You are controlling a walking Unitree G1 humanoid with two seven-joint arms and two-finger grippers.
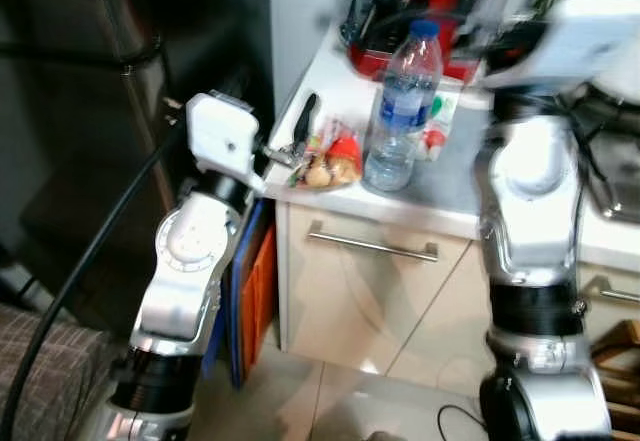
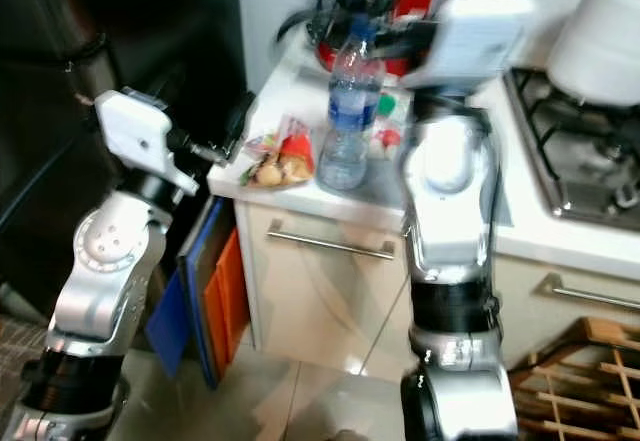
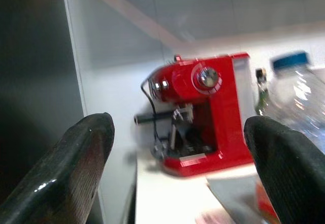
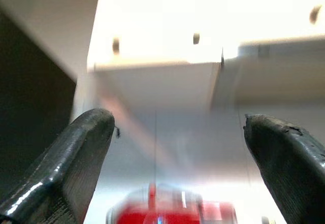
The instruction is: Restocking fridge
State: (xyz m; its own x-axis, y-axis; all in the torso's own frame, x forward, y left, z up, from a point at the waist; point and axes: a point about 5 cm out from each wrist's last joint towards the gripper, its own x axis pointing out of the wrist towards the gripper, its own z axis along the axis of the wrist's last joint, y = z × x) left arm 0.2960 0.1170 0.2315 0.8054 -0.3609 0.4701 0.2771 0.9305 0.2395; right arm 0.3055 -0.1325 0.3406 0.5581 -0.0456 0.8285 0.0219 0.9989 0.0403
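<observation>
A clear water bottle [image 1: 403,111] with a blue cap stands on the white counter [image 1: 455,196]. A bag of snacks [image 1: 330,161] lies just left of it. The dark fridge [image 1: 90,111] fills the left side. My left gripper [image 1: 298,139] is at the counter's left edge beside the snack bag, open with nothing between its fingers [image 3: 86,158]. In the left wrist view it faces the red coffee machine [image 3: 203,112], and the bottle [image 3: 299,97] is off to one side. My right arm [image 1: 530,201] is raised in front of the counter, blurred. Its gripper [image 4: 177,127] is open and empty, pointing up at the wall cabinets.
A gas stove [image 2: 580,161] with a white pot [image 2: 600,31] lies right of the bottle. Below the counter is a drawer with a metal handle [image 1: 372,244]. Blue and orange boards [image 1: 255,291] stand between fridge and cabinet. A wooden rack [image 2: 590,381] sits low right.
</observation>
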